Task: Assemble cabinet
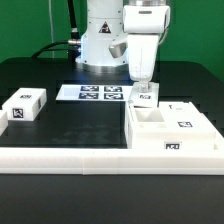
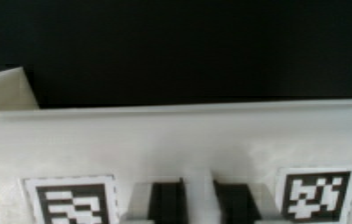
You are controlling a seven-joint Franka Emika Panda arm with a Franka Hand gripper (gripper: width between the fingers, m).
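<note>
The cabinet [image 1: 172, 133] is a large white box with open compartments and tags, at the exterior view's right. My gripper [image 1: 146, 90] points straight down over its far left corner, onto a small tagged white panel [image 1: 148, 98] that stands there. In the wrist view the panel [image 2: 173, 145] fills the width, with one tag at each side. The dark fingers [image 2: 164, 203] of my gripper [image 2: 194, 200] are closed on a thin white rib of that panel. A tagged white drawer block [image 1: 25, 105] lies apart at the exterior view's left.
The marker board [image 1: 92, 93] lies flat in front of the robot's base. A long white border rail [image 1: 90, 158] runs across the table. Black mat lies between the block and the cabinet. A pale corner [image 2: 2, 90] shows in the wrist view.
</note>
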